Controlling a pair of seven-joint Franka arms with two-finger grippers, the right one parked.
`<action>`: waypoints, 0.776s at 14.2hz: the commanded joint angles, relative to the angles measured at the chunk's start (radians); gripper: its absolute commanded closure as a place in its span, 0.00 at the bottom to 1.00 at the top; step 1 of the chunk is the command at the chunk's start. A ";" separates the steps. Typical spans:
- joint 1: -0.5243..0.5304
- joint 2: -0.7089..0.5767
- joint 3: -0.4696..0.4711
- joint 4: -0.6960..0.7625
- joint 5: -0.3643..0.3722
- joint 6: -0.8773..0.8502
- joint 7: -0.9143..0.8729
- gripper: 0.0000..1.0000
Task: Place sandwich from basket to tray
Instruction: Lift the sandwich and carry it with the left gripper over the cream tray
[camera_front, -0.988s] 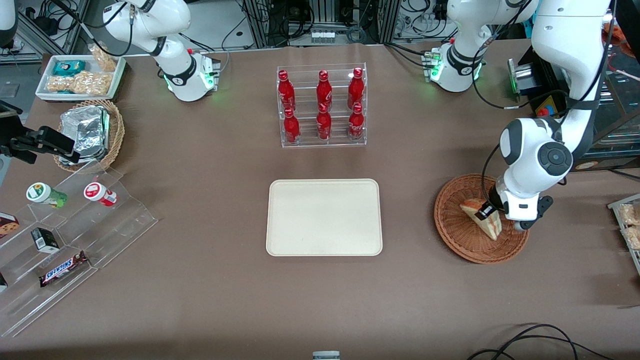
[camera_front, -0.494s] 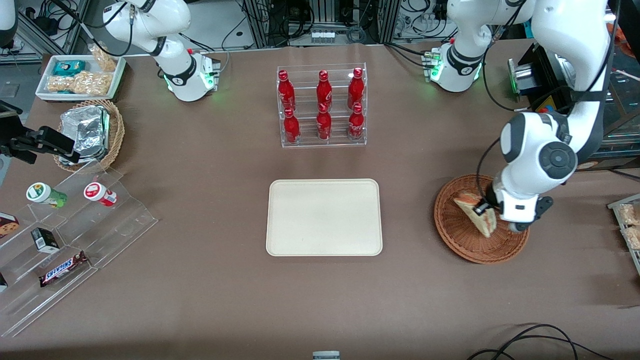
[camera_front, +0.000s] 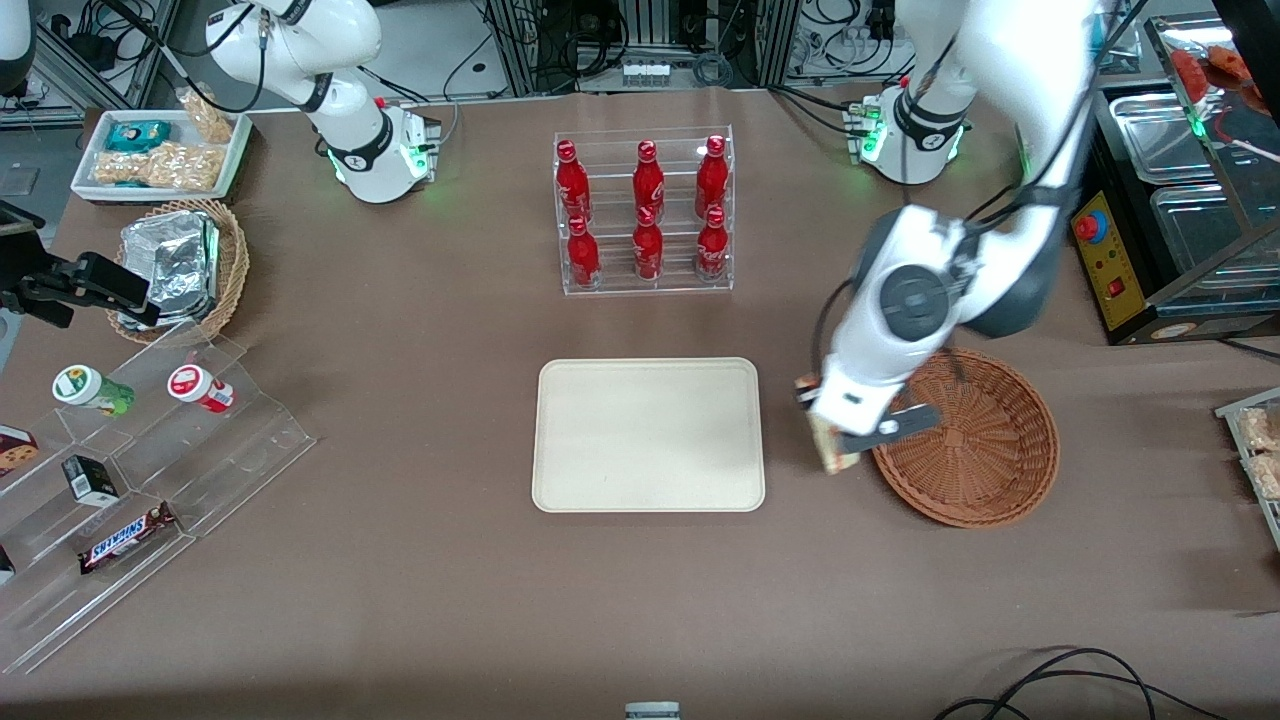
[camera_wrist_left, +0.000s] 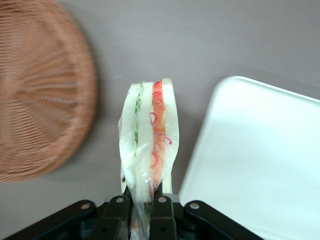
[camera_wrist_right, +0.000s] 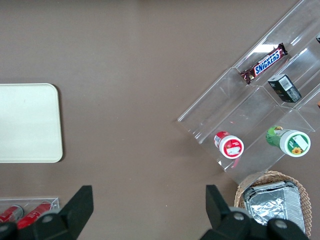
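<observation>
Sandwich (camera_wrist_left: 148, 145) wedge sits pinched between my fingers (camera_wrist_left: 159, 202), which press into its clear wrap at the narrow end while the red and green filling edge points away from my palm. My gripper (camera_front: 832, 432) carries it in the air above bare table, between the basket (camera_front: 985, 445) rim and the tray (camera_front: 648, 436), touching neither. I judge this the carry step, with the basket now empty. Next I must travel over the tray's rim, lower, and part my fingers only once the wedge rests flat.

woven wicker basket (camera_front: 985, 450), glossy-wrapped sandwich (camera_wrist_left: 148, 145)
</observation>
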 joint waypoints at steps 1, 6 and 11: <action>-0.079 0.172 0.015 0.204 -0.007 -0.042 -0.027 0.93; -0.235 0.265 0.017 0.281 0.000 0.012 -0.075 0.94; -0.295 0.317 0.015 0.280 -0.009 0.151 -0.084 0.93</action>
